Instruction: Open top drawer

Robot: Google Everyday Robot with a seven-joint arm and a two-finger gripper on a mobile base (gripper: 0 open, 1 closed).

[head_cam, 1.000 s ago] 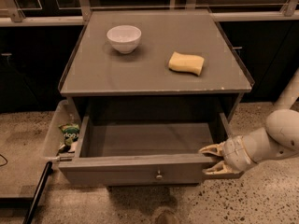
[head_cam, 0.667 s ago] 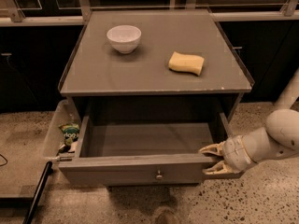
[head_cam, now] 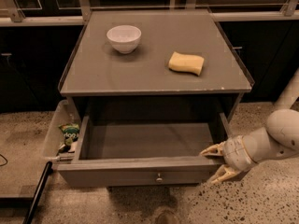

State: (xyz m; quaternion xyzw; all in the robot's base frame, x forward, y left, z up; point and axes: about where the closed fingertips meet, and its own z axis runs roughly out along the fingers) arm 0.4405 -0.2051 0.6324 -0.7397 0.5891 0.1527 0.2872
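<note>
The top drawer (head_cam: 112, 175) is standing pulled out, and the gripper (head_cam: 216, 163) is hanging at its four o'clock corner with fingers spread apart.

The grey tabletop (head_cam: 154, 76) lies above and left of the gripper (head_cam: 210, 166), which hangs with fingers spread at the right front corner of the top drawer (head_cam: 145, 143). On it sit a white bowl (head_cam: 124, 38), far up and left of the claw, and a yellow sponge (head_cam: 186, 63), nearly straight above the claw, well apart from the bowl. The speckled floor (head_cam: 261, 204) runs beneath the claw, with a clear bin (head_cam: 55, 129) on it far to the claw's left.
</note>
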